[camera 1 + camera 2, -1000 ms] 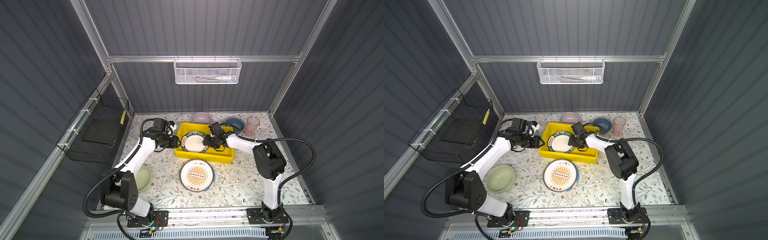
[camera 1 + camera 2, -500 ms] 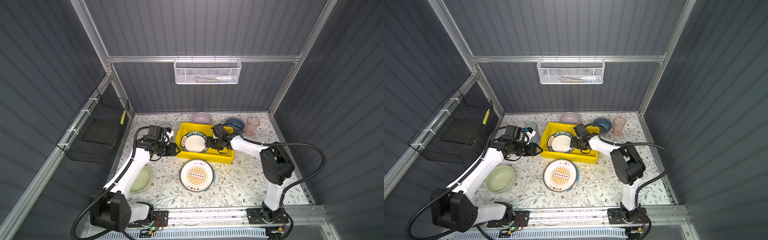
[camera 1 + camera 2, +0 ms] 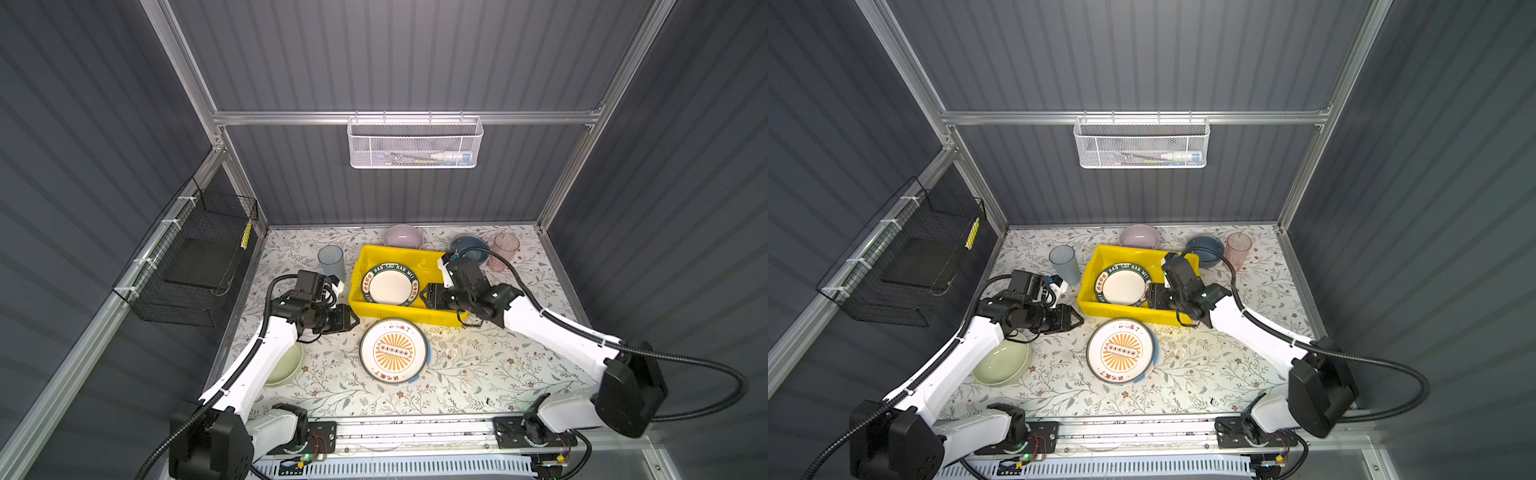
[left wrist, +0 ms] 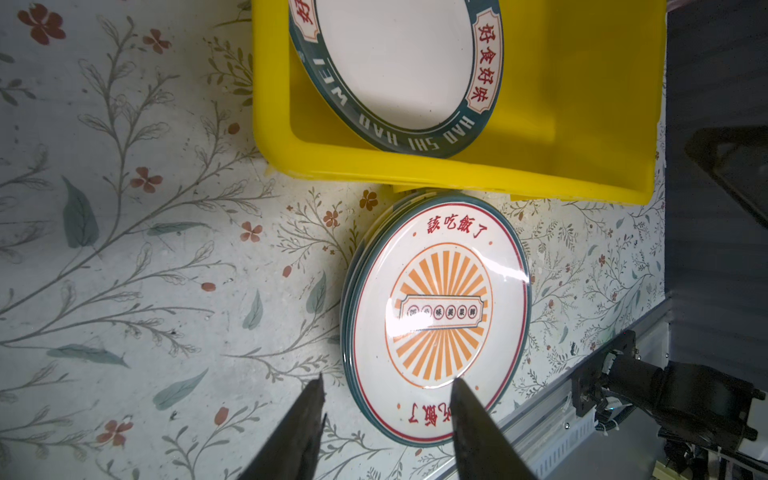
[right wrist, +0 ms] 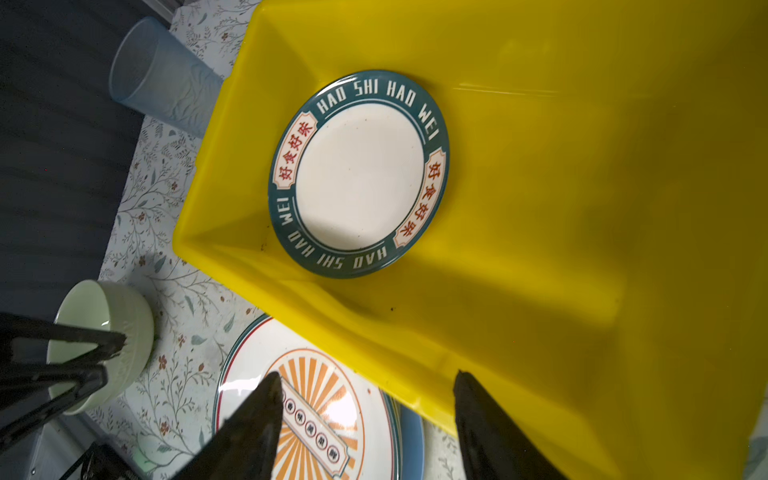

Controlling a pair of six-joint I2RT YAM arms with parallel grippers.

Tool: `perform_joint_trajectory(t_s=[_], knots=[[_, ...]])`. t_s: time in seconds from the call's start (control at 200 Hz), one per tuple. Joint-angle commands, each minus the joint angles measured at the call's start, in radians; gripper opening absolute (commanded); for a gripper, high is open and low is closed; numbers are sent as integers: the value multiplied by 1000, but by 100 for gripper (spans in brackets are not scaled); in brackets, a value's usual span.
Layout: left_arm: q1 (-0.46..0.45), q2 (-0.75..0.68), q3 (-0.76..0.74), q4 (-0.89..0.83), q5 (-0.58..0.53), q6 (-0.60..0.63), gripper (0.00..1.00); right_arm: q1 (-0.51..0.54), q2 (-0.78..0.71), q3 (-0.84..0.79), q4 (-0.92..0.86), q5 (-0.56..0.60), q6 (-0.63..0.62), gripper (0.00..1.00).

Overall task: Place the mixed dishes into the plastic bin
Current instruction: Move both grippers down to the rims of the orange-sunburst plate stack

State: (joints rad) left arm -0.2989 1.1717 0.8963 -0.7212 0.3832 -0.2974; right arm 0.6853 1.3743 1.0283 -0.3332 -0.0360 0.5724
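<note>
The yellow plastic bin (image 3: 430,266) holds the green-rimmed lettered plate (image 3: 390,285) lying flat. In front of it the orange sunburst plate (image 3: 392,351) tops a stack, with a blue plate edge beneath. My left gripper (image 3: 352,321) hovers open and empty left of that stack, level with the bin's front left corner. My right gripper (image 3: 423,296) stands open and empty over the bin's front right part, beside the lettered plate. In the left wrist view the left gripper (image 4: 387,378) frames the sunburst plate (image 4: 436,316).
Lilac bowl (image 3: 402,237), dark blue bowl (image 3: 467,245) and pink tumbler (image 3: 503,251) stand behind the bin. A blue tumbler (image 3: 331,262) is at its left. A pale green bowl (image 3: 286,365) sits under the left arm. A black wire basket (image 3: 199,262) hangs on the left wall.
My left gripper has drawn away from the bin's left wall toward the front, uncovering the blue tumbler. The right gripper has backed slightly from the lettered plate, jaws wider.
</note>
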Motion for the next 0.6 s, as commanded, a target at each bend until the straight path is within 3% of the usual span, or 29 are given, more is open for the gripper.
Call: perform_joint_trajectory(t_s=[0.0, 0.24, 0.595], knots=[[-46, -19, -23, -16, -42, -55, 48, 51, -83, -68, -35, 60, 48, 65], [-132, -20, -93, 32, -129, -133, 44, 153, -187, -230, -13, 96, 177, 64], [-203, -13, -170, 67, -189, -167, 37, 251, -104, -296, 39, 88, 267, 56]])
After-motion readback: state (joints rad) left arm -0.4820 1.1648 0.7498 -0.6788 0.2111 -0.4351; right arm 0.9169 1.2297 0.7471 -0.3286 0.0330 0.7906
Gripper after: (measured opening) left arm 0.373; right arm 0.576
